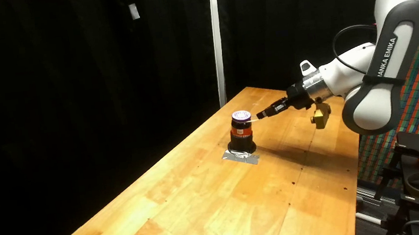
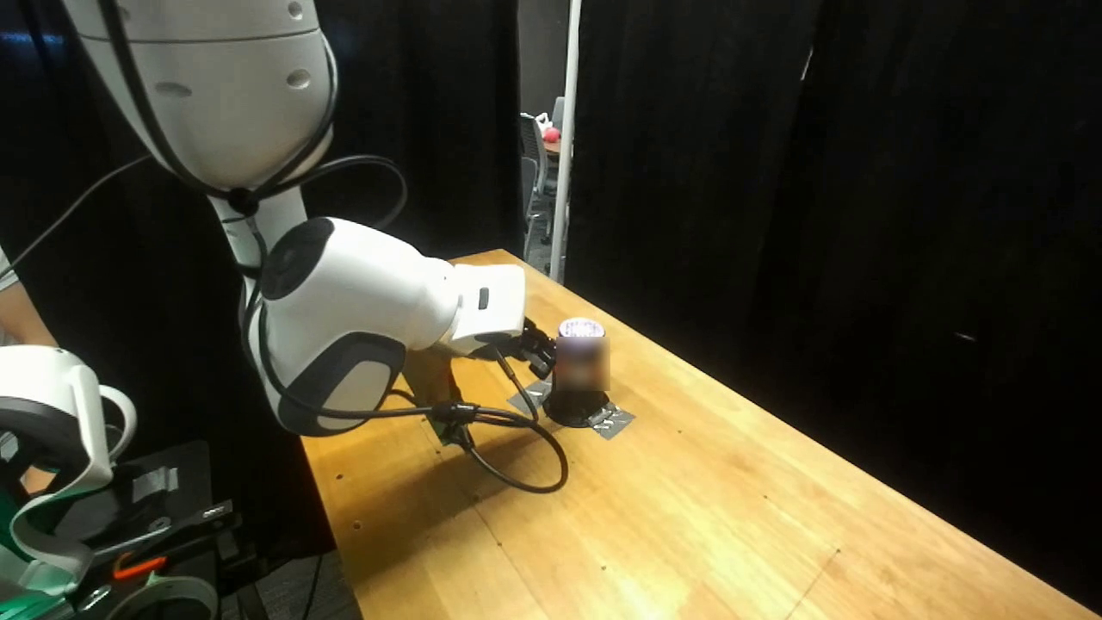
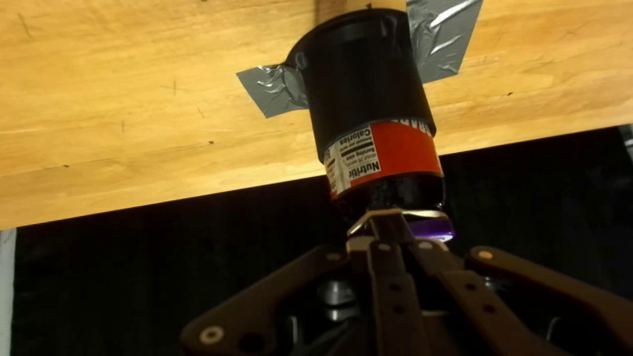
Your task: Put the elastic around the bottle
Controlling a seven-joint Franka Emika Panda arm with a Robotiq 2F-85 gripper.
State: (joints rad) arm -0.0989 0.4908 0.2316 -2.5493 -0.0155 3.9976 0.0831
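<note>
The bottle (image 1: 241, 131) stands upright in a black cylindrical holder (image 3: 366, 79). It has a red-orange label and a purple-rimmed lid; it also shows in the wrist view (image 3: 408, 148) and, blurred, in an exterior view (image 2: 581, 366). My gripper (image 1: 260, 115) is beside the bottle's top; its fingers look closed together in the wrist view (image 3: 388, 227). A thin pale elastic (image 1: 251, 120) stretches from the fingertips to the bottle just under the lid. In the wrist view the elastic (image 3: 428, 214) crosses below the purple lid. Its far side is hidden.
Grey tape (image 1: 240, 156) fixes the holder to the wooden table (image 1: 204, 212). Tape also shows in the wrist view (image 3: 440, 44). A cable loop (image 2: 551, 482) hangs from the arm near the holder. A black curtain (image 1: 94, 107) stands behind the table's edge.
</note>
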